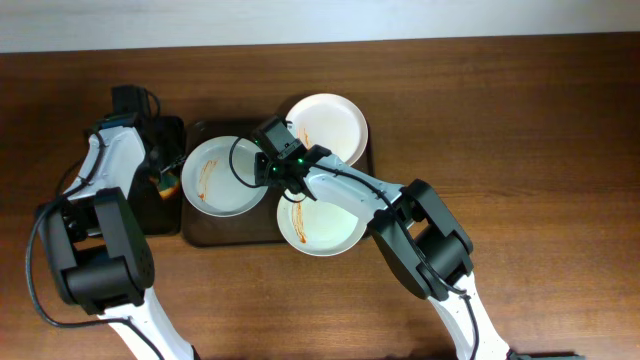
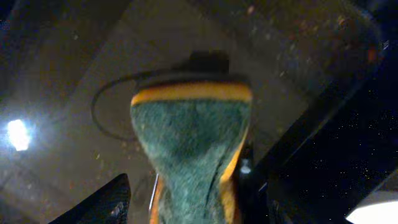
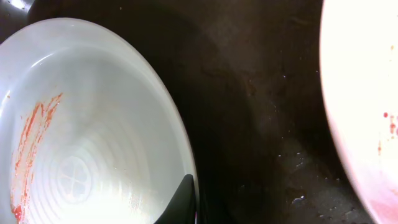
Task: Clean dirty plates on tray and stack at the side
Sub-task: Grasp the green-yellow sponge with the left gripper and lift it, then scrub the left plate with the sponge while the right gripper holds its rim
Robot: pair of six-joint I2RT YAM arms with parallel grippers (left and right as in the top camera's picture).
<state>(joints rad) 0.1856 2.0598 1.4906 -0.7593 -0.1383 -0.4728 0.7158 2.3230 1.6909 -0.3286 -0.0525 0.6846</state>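
Right wrist: right fingers [image 3: 182,199] sit at the smeared plate [image 3: 81,137] rim, spread unclear; left fingers [image 2: 106,205] close around a sponge [image 2: 189,149].

Dark brown wood-grain counter [image 1: 560,120] spans the full overhead view, evenly lit, bordered along its far edge by a strip of plain pale wall [image 1: 320,20].

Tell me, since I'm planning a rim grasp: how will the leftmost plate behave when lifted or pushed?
The plate looks rigid and glossy, so it probably keeps its shape but may slip in a rim pinch. Being shallow and flat-based, it likely slides across the tray rather than tipping.
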